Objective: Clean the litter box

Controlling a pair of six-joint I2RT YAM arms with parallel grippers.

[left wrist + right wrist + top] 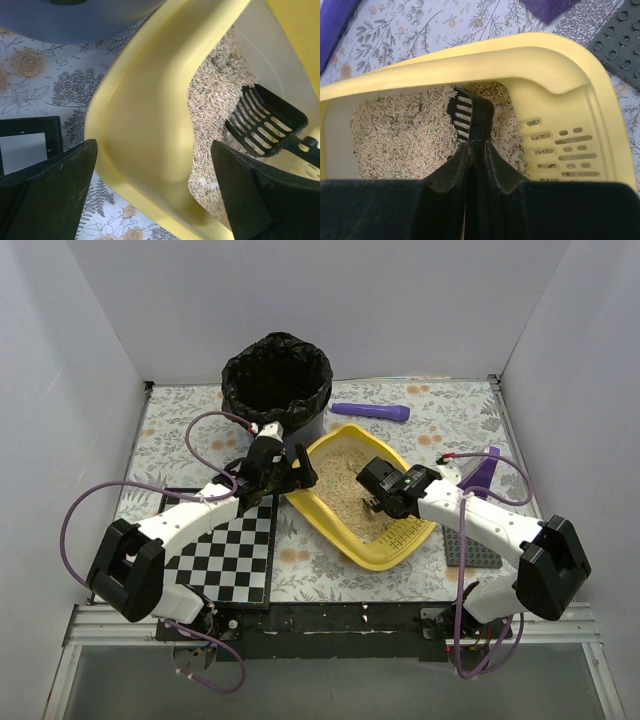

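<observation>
Between white walls (320,300) on floral cloth (420,420), left hand (153,146) spreads astride the litter box (140,115), right hand (475,142) pinches the scoop (470,112).

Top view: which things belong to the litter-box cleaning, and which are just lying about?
In use: shallow yellow plastic litter box; black slotted plastic scoop; black-bagged round bin.
Lying about: purple cylinder; black-and-white checkered board; dark grey studded plate.

Open litter beside the black slotted plastic scoop (470,117) leaves free room inside the shallow yellow plastic tray (560,65). The tray's wall fills the gap between the left hand's (155,150) spread fingers. A black-bagged round bin (240,390) stands near the tray's far-left corner. A purple cylinder (370,412) lies just beyond on the floral counter (180,410).
</observation>
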